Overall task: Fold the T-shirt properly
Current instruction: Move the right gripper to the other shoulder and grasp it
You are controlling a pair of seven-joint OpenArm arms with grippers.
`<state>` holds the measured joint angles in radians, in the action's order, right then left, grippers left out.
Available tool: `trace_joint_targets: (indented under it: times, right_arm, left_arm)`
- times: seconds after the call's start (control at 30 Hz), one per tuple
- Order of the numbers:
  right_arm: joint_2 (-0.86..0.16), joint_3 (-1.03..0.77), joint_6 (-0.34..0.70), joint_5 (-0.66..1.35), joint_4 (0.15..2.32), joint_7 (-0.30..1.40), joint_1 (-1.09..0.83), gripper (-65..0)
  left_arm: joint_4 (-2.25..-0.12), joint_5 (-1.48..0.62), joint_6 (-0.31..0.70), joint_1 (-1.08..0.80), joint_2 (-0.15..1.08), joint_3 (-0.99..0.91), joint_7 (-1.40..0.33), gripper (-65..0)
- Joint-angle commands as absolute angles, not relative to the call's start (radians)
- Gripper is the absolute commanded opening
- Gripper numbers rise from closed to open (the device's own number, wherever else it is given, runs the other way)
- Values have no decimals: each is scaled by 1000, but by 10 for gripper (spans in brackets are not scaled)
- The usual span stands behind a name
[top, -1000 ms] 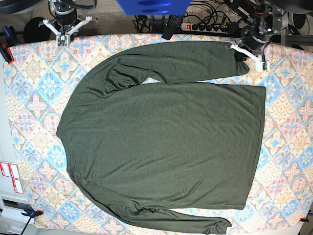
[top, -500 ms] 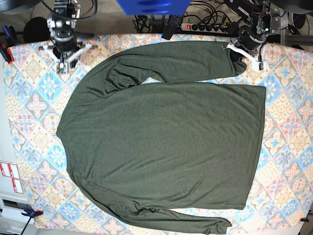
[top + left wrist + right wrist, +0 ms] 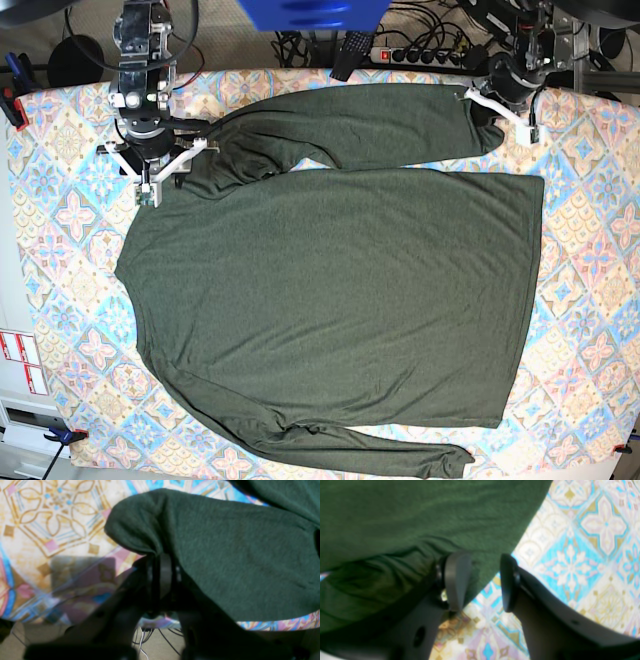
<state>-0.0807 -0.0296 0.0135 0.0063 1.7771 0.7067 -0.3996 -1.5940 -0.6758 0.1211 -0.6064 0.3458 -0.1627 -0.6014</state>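
Note:
The dark olive T-shirt [image 3: 330,290] lies spread flat on the patterned table [image 3: 70,260], its upper long sleeve [image 3: 370,125] folded across above the body. At the back right, my left gripper [image 3: 488,108] is shut on that sleeve's cuff. In the left wrist view the cuff [image 3: 225,555] bunches between the closed left gripper [image 3: 162,563]. My right gripper [image 3: 150,185] stands open at the shirt's upper-left shoulder. In the right wrist view its fingers [image 3: 457,580] are spread apart, with the shirt's edge [image 3: 420,517] under the left one and bare table under the other.
The table's back edge [image 3: 300,72] borders a power strip [image 3: 415,55] and cables. A blue object [image 3: 315,12] hangs over the back middle. Clamps [image 3: 12,105] hold the cloth at the left edge. The shirt's lower sleeve [image 3: 380,448] runs along the front edge.
My right arm came forward from the table's back edge to the shirt's shoulder, and its jaws opened. The left gripper stayed shut on the cuff in place.

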Motion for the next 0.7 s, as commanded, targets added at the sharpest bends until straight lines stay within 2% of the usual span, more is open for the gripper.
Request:
trace_joint_targets:
  times: [0.0,0.47,0.67]
  right_arm:
    - [-84,-35,12,4,1771,685,-377,-418]
    - [-84,-41,12,4,1566,679,-242,-420]
    - [-84,-124,12,4,1526,677,-242,-419]
  left_arm:
    - [-1601,-670,111,-625,357,-182,-604,-650]
    - [-1601,-668,111,-630,357,-214,-605,-650]
    - [-1601,-668,111,-630,357,-214,-605,-650]
